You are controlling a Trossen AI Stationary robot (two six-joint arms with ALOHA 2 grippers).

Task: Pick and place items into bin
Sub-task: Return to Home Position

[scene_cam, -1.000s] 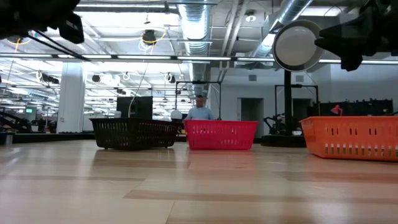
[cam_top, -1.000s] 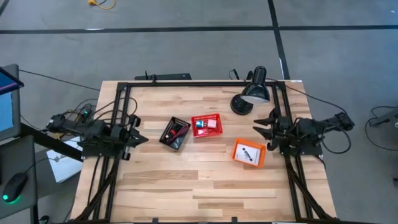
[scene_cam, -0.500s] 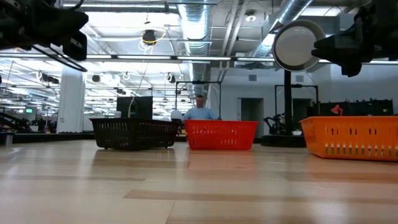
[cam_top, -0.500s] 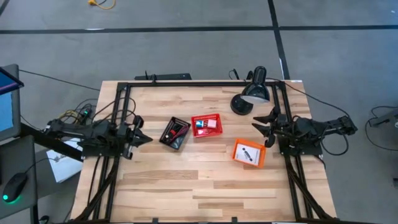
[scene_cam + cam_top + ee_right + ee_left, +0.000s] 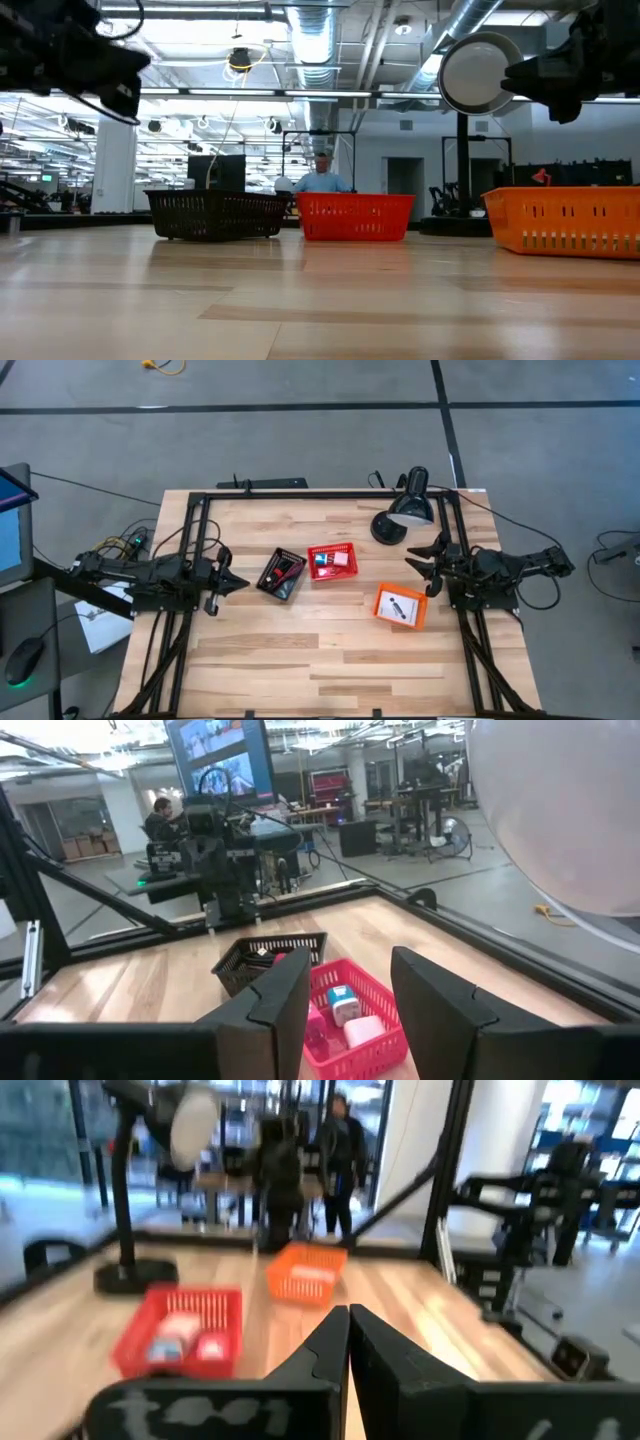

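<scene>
All items lie in three small baskets on the wooden table. A black-and-red stick (image 5: pixel 283 570) rests in the black basket (image 5: pixel 270 582). A blue cube (image 5: pixel 341 1003) and a pink block (image 5: pixel 365 1032) sit in the red basket (image 5: pixel 331 548). A white card with a black piece (image 5: pixel 402 606) lies in the orange basket (image 5: pixel 383 610). No maroon cord shows. My left gripper (image 5: pixel 240 582) (image 5: pixel 348 1325) hovers shut just left of the black basket. My right gripper (image 5: pixel 420 568) (image 5: pixel 350 982) hangs open in the air above and right of the orange basket.
A black desk lamp (image 5: pixel 405 510) stands at the far right, close to my right gripper, and its round head (image 5: pixel 478 73) fills part of the low view. A black frame (image 5: pixel 320 494) rims the table. Bare wood (image 5: pixel 300 660) stretches along the near side. People show in the room beyond.
My left gripper has moved toward the table's right, nearer the black basket, and has come down somewhat. Its fingers stay together. The baskets and their contents have not shifted.
</scene>
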